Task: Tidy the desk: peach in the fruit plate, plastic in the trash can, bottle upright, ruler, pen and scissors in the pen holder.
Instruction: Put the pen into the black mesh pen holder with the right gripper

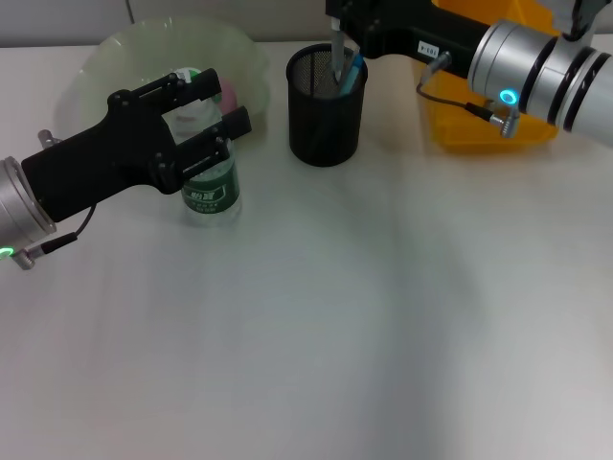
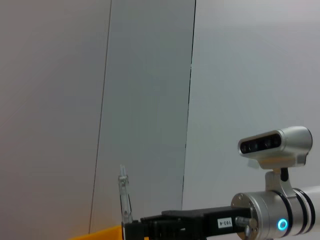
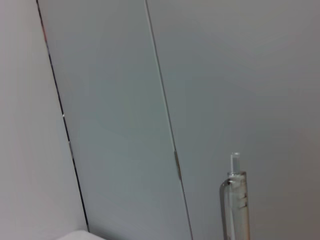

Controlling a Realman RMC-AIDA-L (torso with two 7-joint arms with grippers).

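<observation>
the left gripper [image 1: 218, 103] sat nearest, its 2 fingers [image 1: 203, 83] spread above the upright bottle [image 1: 212, 187] (green label), not clamped. just behind stood the fruit plate [image 1: 105, 59]. further back, the right gripper [image 1: 343, 38] pinched a pen [image 1: 337, 59] over the mesh pen holder [image 1: 327, 107], beside a yellow bin [image 1: 450, 127].

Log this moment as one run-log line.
left gripper: open above upright bottle | right gripper: over pen holder, lowering pen | peach: in plate
</observation>
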